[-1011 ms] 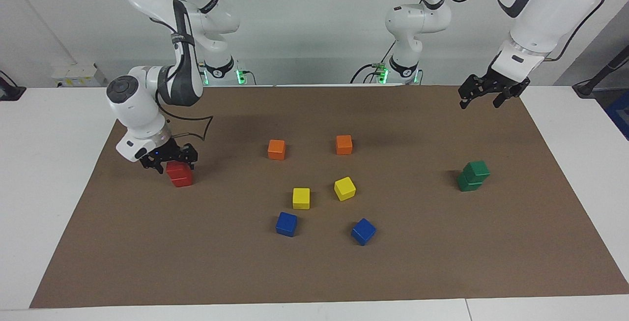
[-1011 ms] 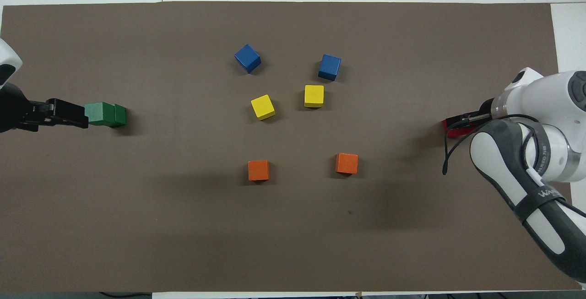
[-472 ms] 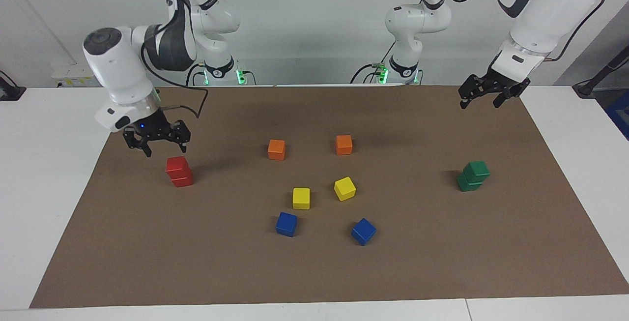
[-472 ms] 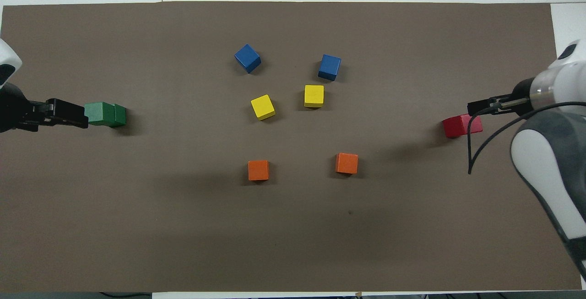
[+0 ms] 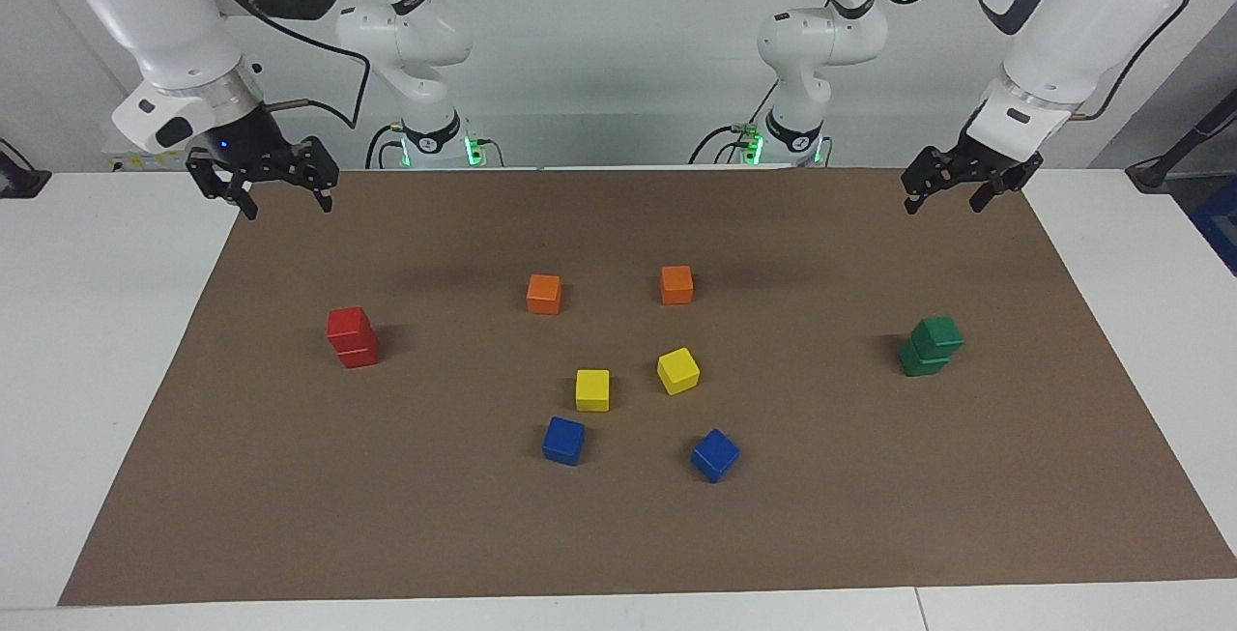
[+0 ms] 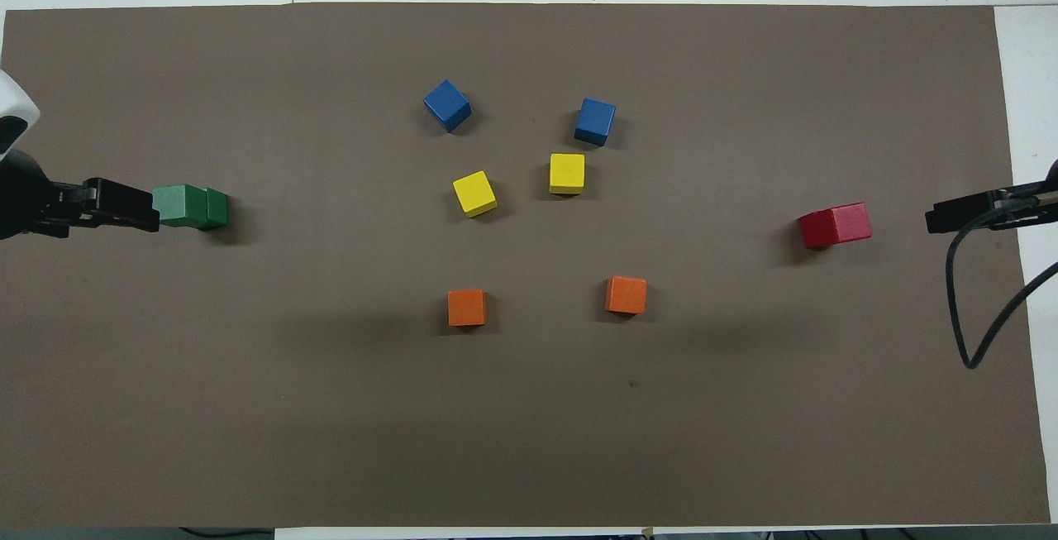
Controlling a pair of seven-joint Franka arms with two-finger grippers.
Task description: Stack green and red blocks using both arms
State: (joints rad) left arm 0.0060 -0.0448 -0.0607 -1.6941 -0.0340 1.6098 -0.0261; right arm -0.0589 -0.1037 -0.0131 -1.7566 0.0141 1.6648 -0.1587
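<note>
The right gripper (image 5: 263,185) hung open, well apart from the red stack (image 5: 352,337). The left gripper (image 5: 966,188), open too, was over the mat's edge, seemingly clear of the green stack (image 5: 931,346).

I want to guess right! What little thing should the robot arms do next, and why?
Probably nothing but park, open and raised. The two matte red cubes are stacked, and so are the two dark green cubes. The left gripper and the right gripper hang empty over the brown mat's two short edges.
</note>
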